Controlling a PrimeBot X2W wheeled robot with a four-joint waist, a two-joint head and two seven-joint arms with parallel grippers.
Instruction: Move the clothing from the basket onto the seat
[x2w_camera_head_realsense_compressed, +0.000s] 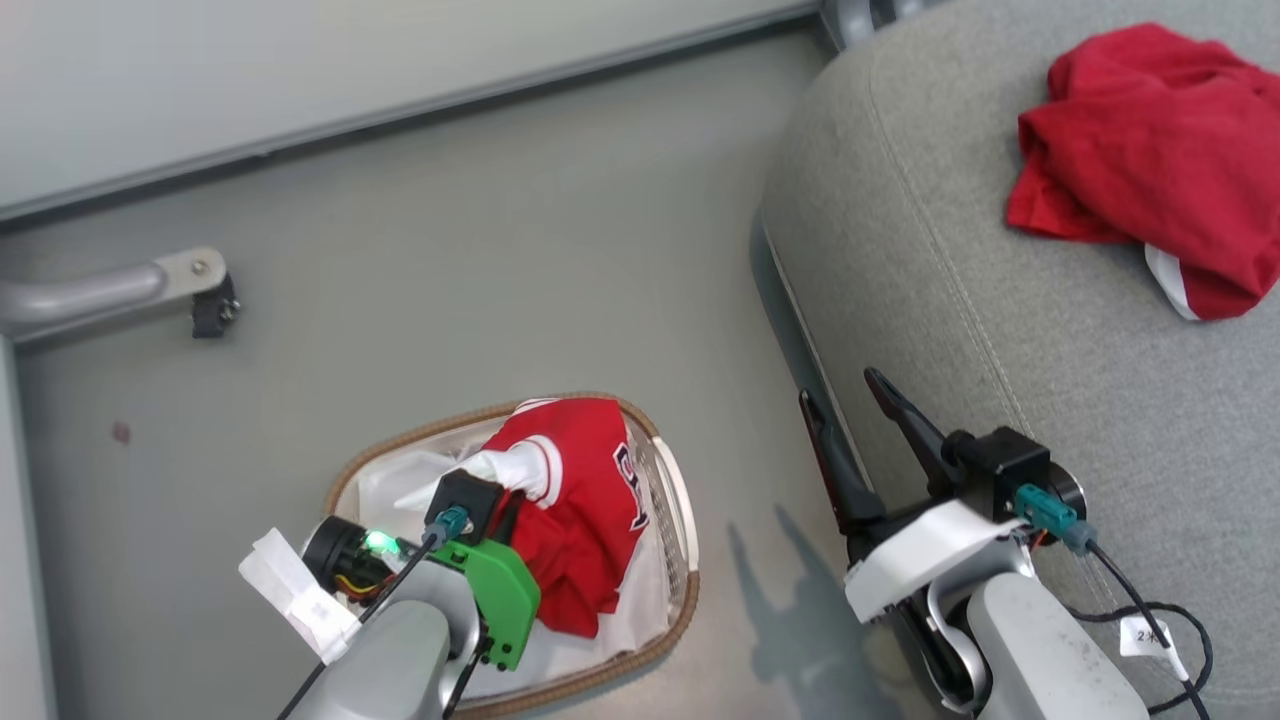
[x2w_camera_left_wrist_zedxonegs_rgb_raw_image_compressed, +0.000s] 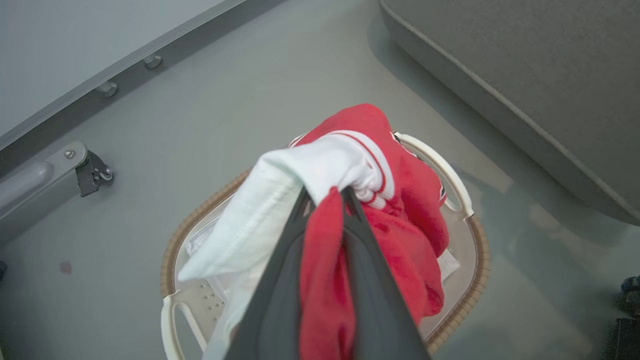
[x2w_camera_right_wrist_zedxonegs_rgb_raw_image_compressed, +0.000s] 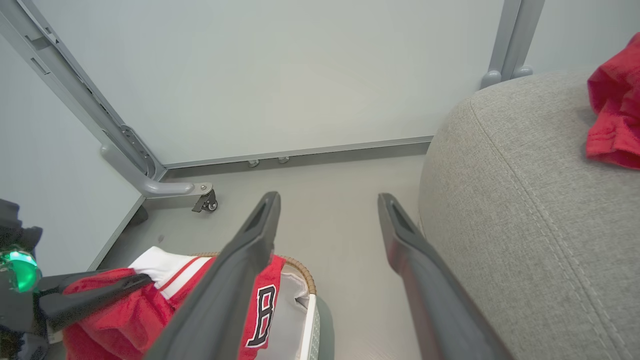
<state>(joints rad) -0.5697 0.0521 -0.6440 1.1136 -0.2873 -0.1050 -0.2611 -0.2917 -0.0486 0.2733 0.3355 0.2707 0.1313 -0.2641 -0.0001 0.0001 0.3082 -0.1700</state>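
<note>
And we have a grip: the left gripper (x2w_camera_left_wrist_zedxonegs_rgb_raw_image_compressed: 326, 195) is clamped on the jersey (x2w_camera_head_realsense_compressed: 575, 510). Its fingers are pinched together, with a red fold squeezed between them and white sleeve fabric bunched over the tips. The jersey is red, with a white sleeve, red-and-white striped trim at the cuff, and a navy letter B outlined in white. It sits in the basket (x2w_camera_head_realsense_compressed: 688, 540) at the lower centre of the head view, heaped above the brown woven rim on the white liner (x2w_camera_head_realsense_compressed: 395, 485). Its long axis there runs nearly up and down the frame. The sleeve end points left toward the gripper, and the B lies on its side along the right edge.

Up at the upper right we see the plain red garment (x2w_camera_head_realsense_compressed: 1140, 160) crumpled on the grey seat (x2w_camera_head_realsense_compressed: 1000, 400), a white strip showing at its lower edge. That heap spreads from upper left to lower right and runs off the frame's right edge.

The right gripper (x2w_camera_head_realsense_compressed: 838, 388) hangs at the lower right, fingers wide apart and holding nothing, at the seat's rounded edge beside the floor (x2w_camera_head_realsense_compressed: 500, 250).
</note>
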